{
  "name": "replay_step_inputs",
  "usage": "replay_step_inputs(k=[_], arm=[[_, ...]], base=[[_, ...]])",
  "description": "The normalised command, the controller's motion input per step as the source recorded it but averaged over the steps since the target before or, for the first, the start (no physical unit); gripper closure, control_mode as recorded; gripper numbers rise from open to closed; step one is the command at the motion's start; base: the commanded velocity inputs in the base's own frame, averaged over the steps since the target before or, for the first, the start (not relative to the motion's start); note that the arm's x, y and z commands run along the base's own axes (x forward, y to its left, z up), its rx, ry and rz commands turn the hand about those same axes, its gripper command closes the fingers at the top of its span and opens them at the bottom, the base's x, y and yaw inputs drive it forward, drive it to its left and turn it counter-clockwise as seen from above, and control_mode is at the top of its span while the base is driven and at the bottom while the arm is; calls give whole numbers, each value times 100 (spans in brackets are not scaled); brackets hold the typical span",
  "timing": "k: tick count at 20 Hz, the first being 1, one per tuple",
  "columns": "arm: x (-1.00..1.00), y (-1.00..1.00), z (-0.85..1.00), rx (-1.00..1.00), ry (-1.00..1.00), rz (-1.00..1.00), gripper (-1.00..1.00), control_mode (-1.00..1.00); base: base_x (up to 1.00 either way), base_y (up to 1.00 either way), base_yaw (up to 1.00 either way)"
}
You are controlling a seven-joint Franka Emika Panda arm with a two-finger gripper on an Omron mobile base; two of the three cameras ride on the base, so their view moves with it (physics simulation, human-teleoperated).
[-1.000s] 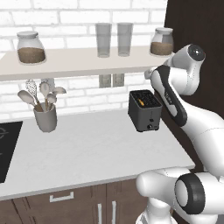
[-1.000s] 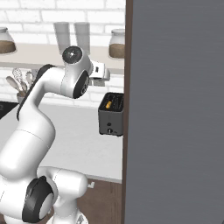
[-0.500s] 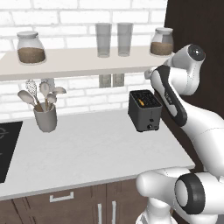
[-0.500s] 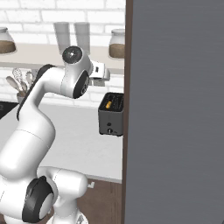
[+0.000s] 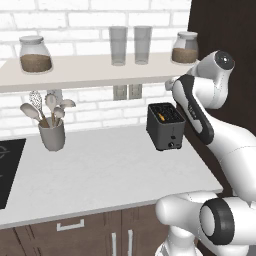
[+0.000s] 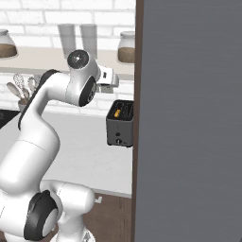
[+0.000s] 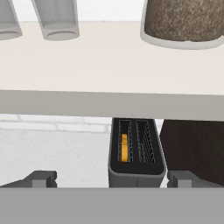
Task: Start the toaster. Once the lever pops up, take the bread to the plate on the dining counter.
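1. The toaster (image 5: pixel 165 126) stands on the tabletop (image 5: pixel 100 172) beside the dark cabinet.
2. The bread (image 7: pixel 124 148) sits in its left slot.
3. The pincer (image 7: pixel 112 178) hovers above, spread wide, gripping nothing.

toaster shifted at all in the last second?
No. The toaster sits at the same spot under the shelf, by the dark cabinet in the left base view.
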Motion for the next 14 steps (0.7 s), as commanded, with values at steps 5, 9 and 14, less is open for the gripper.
replay_step_inputs(k=[5,9,14], arm=[[0,0,0,0,0,0,-100,-100],[0,0,0,0,0,0,-100,-100],[0,0,0,0,0,0,-100,-100]], base=[[0,0,0],[0,0,0],[0,0,0]])
